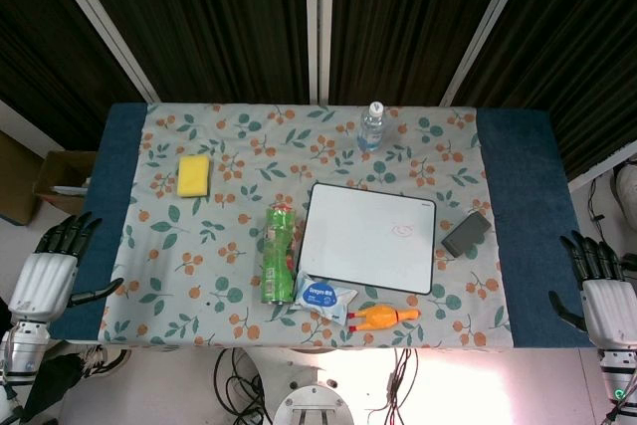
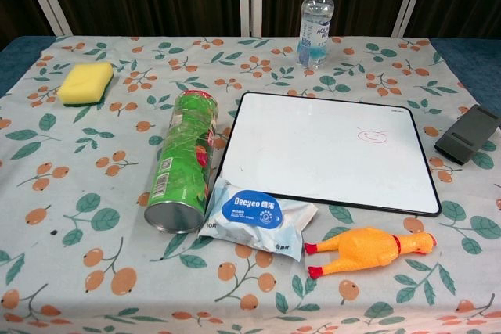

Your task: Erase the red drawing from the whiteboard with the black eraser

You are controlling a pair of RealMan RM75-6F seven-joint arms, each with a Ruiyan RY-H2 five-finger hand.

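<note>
1. Clearly at the very start: red drawing (image 2: pixel 372 135) unwiped, sitting toward the right side of the whiteboard (image 2: pixel 313 154), right of centre in the chest view.
2. Black eraser (image 2: pixel 468 134) lying flat on the cloth at the right edge of the chest view, just beside the whiteboard's right border, apart from it, touched by nothing.
3. Left hand (image 1: pixel 50 266) at the lower left of the head view, off the table edge, fingers released and spread, holding nothing.
4. Right hand (image 1: pixel 602 281) at the lower right of the head view, likewise off the table, fingers apart and empty.
5. Next move, by judgement: right hand reaching in to the eraser, being much the nearer, gripping it from above, then carrying it left onto the red mark.
6. Containers: green can (image 2: pixel 180 162) lying on its side left of the whiteboard, end toward the camera, contents not visible; water bottle (image 2: pixel 315 25) upright at the top, cap on, apparently holding clear water; wipes packet (image 2: pixel 258 217) closed, touching the whiteboard's lower left corner.
7. Also near: rubber chicken (image 2: pixel 368 249) below the whiteboard, yellow sponge (image 2: pixel 86 84) at upper left.
</note>
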